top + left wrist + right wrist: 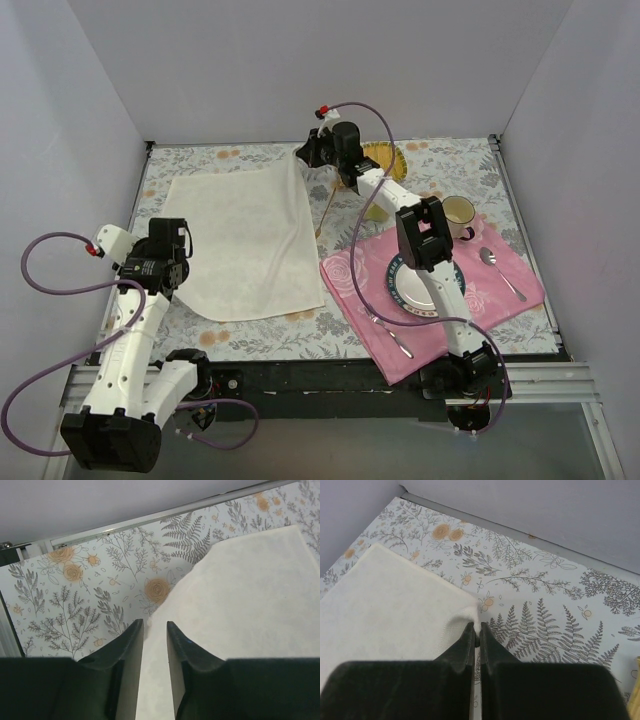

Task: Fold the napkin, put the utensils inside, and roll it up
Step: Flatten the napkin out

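Note:
The cream-white napkin (pixel 245 245) lies spread flat on the fern-patterned table cover. My right gripper (pixel 303 152) is shut on the napkin's far right corner. In the right wrist view the gripper (pixel 477 627) pinches that corner of the napkin (pixel 385 605) into a small raised peak. My left gripper (pixel 185 250) is at the napkin's left edge. In the left wrist view the gripper (pixel 155 625) has its jaws a little apart over the edge of the napkin (pixel 240 600), holding nothing. A slim gold utensil (pixel 323 213) lies just right of the napkin.
A yellow mat (pixel 385 157) lies at the back behind the right arm. The pink rose placemat (pixel 500 290) at right carries a plate (pixel 425 285), a mug (pixel 458 212), a silver spoon (pixel 500 272) and a silver fork (pixel 390 335). White walls enclose the table.

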You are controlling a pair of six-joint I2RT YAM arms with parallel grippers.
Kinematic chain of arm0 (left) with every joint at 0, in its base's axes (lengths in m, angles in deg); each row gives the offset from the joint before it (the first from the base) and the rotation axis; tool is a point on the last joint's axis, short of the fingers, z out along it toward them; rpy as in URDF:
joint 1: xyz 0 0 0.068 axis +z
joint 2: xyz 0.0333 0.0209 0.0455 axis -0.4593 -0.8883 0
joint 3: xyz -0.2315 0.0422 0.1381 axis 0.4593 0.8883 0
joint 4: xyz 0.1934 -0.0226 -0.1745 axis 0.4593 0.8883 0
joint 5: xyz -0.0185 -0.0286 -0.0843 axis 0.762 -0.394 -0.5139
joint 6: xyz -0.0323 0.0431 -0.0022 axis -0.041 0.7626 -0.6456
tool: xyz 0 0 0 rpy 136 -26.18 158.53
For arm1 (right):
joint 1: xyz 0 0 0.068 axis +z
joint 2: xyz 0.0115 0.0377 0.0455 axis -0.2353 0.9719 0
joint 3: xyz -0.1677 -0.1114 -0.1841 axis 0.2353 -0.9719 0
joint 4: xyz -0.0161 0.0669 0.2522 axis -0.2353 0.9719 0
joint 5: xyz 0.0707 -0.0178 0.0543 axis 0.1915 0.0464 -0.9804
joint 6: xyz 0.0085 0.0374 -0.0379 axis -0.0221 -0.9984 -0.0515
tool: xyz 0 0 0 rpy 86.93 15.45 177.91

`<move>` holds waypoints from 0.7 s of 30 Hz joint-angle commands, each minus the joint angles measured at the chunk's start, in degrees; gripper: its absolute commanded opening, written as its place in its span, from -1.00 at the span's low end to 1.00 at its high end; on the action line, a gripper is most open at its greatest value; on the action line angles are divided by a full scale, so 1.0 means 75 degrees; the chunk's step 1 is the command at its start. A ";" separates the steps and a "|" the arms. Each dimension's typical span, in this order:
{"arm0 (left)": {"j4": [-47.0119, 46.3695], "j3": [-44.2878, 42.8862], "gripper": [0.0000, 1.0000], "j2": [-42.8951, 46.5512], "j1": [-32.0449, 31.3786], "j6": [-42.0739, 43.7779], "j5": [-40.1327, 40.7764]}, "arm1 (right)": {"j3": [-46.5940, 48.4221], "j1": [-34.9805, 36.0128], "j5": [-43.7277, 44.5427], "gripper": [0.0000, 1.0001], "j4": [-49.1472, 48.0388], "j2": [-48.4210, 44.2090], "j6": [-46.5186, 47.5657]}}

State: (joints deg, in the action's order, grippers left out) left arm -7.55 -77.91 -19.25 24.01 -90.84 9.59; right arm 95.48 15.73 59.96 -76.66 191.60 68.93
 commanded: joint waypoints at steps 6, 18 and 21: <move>0.0137 -0.0435 0.63 0.0279 0.0069 0.0551 -0.0008 | 0.1294 0.0025 0.0914 -0.52 0.0069 0.0577 0.0077; -0.5676 -0.0726 0.36 -0.3150 0.0081 0.2861 -0.4964 | -0.0342 0.0411 0.1936 0.60 0.3879 -0.1773 0.0780; -0.6169 -0.1382 0.03 -0.4728 0.0139 0.3178 -0.5025 | -0.1966 0.0716 0.1820 0.55 0.3590 -0.2863 0.0850</move>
State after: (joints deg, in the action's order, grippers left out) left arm -43.63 -82.41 -43.54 24.40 -71.27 -21.55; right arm 91.33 17.66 73.47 -52.05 182.53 72.73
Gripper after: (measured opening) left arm 0.593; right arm 0.795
